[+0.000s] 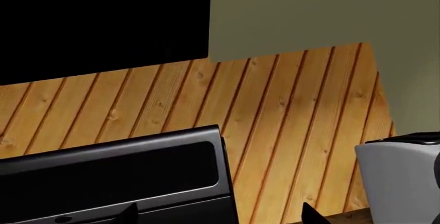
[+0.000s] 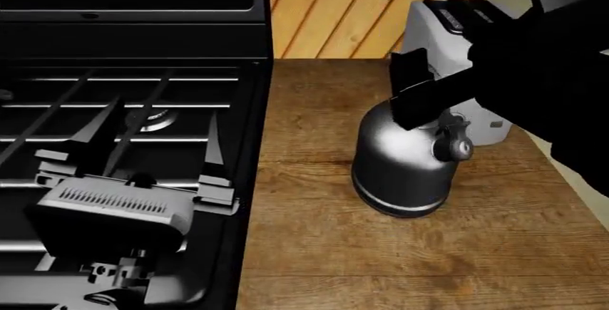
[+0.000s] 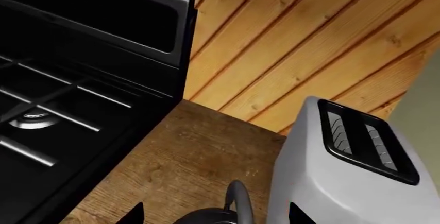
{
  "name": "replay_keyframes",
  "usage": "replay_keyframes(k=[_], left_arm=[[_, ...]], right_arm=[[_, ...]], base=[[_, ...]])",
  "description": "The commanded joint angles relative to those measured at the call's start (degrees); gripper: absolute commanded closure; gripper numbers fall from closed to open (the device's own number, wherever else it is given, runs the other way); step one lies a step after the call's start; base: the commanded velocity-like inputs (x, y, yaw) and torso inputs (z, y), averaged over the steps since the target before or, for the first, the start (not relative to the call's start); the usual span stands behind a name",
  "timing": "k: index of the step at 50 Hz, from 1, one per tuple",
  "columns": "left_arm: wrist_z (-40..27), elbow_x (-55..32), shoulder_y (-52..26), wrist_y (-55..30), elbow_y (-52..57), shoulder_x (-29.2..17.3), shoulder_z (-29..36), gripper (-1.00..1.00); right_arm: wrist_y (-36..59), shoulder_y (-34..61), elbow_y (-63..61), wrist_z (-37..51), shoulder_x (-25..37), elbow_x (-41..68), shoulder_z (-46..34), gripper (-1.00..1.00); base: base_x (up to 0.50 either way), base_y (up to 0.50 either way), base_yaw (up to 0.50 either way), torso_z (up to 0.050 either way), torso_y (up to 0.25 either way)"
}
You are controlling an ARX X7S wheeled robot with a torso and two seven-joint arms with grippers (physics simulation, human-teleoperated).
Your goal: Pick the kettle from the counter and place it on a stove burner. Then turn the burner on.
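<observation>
The left gripper (image 2: 142, 174), fingers spread and empty, hangs over the black stove grate left of the kettle. The dark grey brushed-metal dome-shaped kettle (image 2: 407, 162) stands upright on the brown wood-grain counter (image 2: 314, 253). The right gripper (image 2: 418, 93) hovers above its top, fingers spread, not yet around the arched handle (image 3: 238, 198). Picking is the step in hand; next it should close on the handle. The pale grey toaster (image 2: 447, 25) stands just behind; the round silver-ringed burner (image 2: 152, 119) lies farther left.
</observation>
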Motion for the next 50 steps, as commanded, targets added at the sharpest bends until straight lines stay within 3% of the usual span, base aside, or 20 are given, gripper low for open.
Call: replay_keyframes(k=[1,50], left_arm=[[-0.39,-0.41,0.1,-0.14,0.61,-0.42,-0.01,-1.0],[-1.81,-1.46,0.0,0.01,0.65,-1.82,0.69,-1.0]], right_arm=[[0.01,-2.1,2.42,-1.09,0.32,-0.76,-1.42,-1.0],[-3.86,-11.22,6.63,-13.33,0.0,-17.16,-3.11,-1.0]], base=[[0.0,0.0,0.0,0.0,0.0],[0.0,0.0,0.0,0.0,0.0]])
